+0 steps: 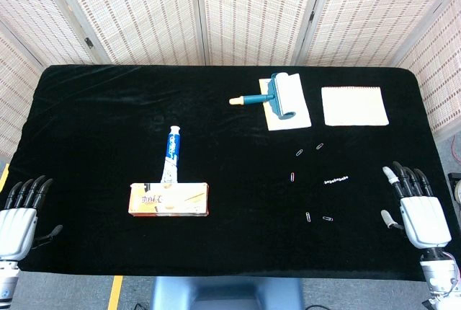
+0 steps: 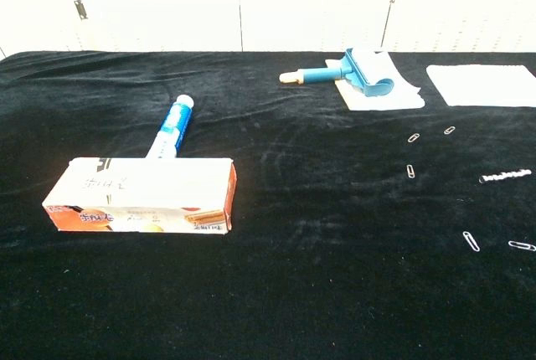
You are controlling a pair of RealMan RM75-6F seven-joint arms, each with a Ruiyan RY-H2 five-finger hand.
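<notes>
Right now both hands are hanging released at the table's (image 1: 86, 86) front edge — left hand (image 1: 20, 216) near the front-left corner, snack box (image 1: 169, 200) well apart to its right; right hand (image 1: 416, 207) w/ fingers spread, holding nothing, paper clips (image 1: 318, 218) lying nearby — toward the table's middle.

Left hand (image 1: 18, 216) at 8 o'clock, empty, fingers apart and extended, right hand (image 1: 418, 205) at 4 o'clock, likewise
</notes>
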